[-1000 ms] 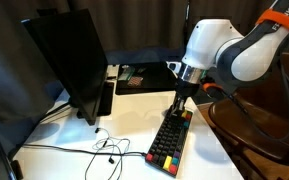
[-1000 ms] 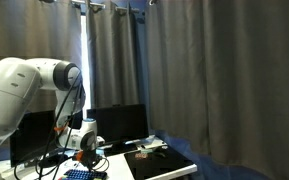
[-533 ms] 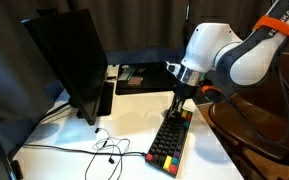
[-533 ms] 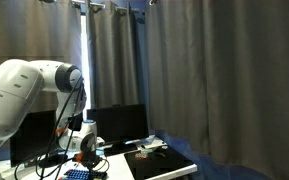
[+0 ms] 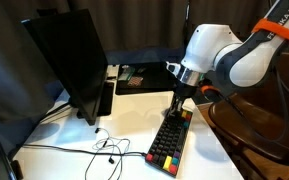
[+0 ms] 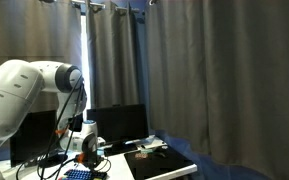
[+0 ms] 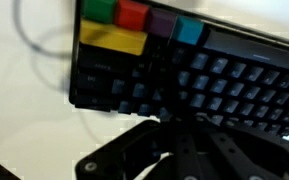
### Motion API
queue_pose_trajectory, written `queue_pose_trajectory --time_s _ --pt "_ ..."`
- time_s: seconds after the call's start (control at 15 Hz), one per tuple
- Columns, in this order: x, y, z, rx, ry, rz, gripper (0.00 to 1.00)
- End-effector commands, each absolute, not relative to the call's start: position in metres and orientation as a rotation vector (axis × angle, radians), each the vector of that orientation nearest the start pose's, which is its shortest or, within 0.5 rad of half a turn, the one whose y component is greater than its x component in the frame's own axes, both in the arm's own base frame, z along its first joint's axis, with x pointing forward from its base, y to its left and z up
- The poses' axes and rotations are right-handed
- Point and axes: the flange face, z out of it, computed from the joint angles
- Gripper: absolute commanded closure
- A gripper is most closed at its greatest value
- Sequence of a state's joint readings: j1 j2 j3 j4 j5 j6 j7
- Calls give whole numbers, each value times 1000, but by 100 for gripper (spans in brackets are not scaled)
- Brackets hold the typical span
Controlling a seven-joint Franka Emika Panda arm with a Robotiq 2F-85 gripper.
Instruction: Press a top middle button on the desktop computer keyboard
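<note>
Since the gripper point(image 5: 180, 101) hangs tip-down over the far end of the keyboard point(image 5: 170, 142), main risk is a wrong key. The caps sit tight together, so a tip wider than one cap could push two at once, or land btwn rows & press nothing. Whether the tip touches a cap yet can't be read. Wrist view is blurred, w/ the gripper point(image 7: 189, 140) just a dark mass low in frame, but the claw is together. Were it apart, odds of a double press would go up. Pushing too hard or at a slant could skid the keyboard point(image 7: 184, 75), as nothing visible pins it to the white table point(image 5: 74, 135).

It lies on that table w/ coloured caps along its edges, one long side near the table edge by dark wooden furniture point(image 5: 249, 135). So little room on that side, & a sideways shove could send it toward the drop. Opp. side is open tabletop, w/ only a thin cable point(image 5: 106, 150) near & the monitor point(image 5: 69, 60) well apart. Straight up looks free, so approach & retreat prob. best kept vertical.
</note>
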State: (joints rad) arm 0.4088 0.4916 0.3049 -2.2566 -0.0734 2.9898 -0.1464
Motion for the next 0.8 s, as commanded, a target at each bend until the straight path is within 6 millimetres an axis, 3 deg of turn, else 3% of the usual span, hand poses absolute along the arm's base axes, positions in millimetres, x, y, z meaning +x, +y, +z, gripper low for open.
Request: queue_pose_trajectory --time_s 0.0,0.73 --pt "421 378 178 -2659 -1252 -362 100" --pt "420 378 175 -2659 -1250 -347 100"
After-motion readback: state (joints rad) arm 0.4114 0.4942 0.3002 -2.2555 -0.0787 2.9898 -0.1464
